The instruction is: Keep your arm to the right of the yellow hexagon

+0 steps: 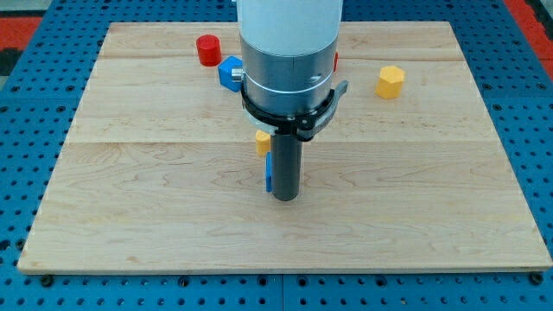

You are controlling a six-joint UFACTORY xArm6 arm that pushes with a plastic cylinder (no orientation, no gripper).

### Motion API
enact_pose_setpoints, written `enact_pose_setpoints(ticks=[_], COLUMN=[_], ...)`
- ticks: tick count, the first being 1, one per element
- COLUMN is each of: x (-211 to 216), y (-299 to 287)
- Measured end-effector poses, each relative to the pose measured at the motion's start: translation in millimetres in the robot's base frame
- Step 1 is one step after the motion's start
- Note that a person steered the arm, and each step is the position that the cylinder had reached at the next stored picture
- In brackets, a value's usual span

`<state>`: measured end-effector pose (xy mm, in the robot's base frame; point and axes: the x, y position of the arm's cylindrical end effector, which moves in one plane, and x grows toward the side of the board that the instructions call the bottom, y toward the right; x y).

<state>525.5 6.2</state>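
**Figure: Rod tip well apart from the hexagon reference**

The wooden board (173, 216) lies flat on a blue pegboard base (26, 130), giving my tip one sliding plane. The arm's pale housing (289, 43) descends from the view's top and hides part of the board's centre. The arm ends in a plain rod — there are no jaws to open or close, and it holds nothing. My tip (284, 199) rests on the board near its middle, touching or just beside a small blue block (269, 171) and below a small yellow block (263, 142), both largely hidden, so their shapes cannot be told. The yellow hexagon (390, 81) sits well apart, toward the view's upper right — so I judge my tip lies on its left, the wrong side. A red cylinder (207, 50) and a blue block (230, 72) stand at upper left.
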Motion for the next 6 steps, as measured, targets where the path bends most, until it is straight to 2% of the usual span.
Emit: enact_pose_setpoints(ticks=[1,2,3,4,5,6], x=[-1,-20,-74,-132,-196,-214], y=[14,108,234,294,294,246])
